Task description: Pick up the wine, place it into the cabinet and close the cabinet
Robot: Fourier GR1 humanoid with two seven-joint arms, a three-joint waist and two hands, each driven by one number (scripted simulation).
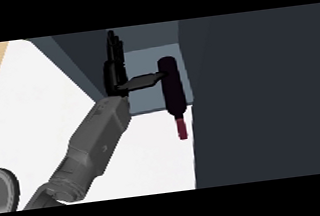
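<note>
Grey forearm first, mine, rising from the lower edge across the white counter [37, 110] toward the cabinet [265, 92]. Which arm it is I cannot tell from this view, so I will not name a side. At its end my black hand [116, 67] stands edge-on, fingers straight and together, pointing away, thumb stretched sideways to touch the wine bottle [170, 88]. Nothing is clamped; the hand is open against the glass. The bottle lies with its dark body inside the cabinet's pale opening and its red neck sticking out over the counter, beside the dark door. I judge placing is nearly finished: next comes nudging the bottle fully in, withdrawing, then swinging the door shut.
</note>
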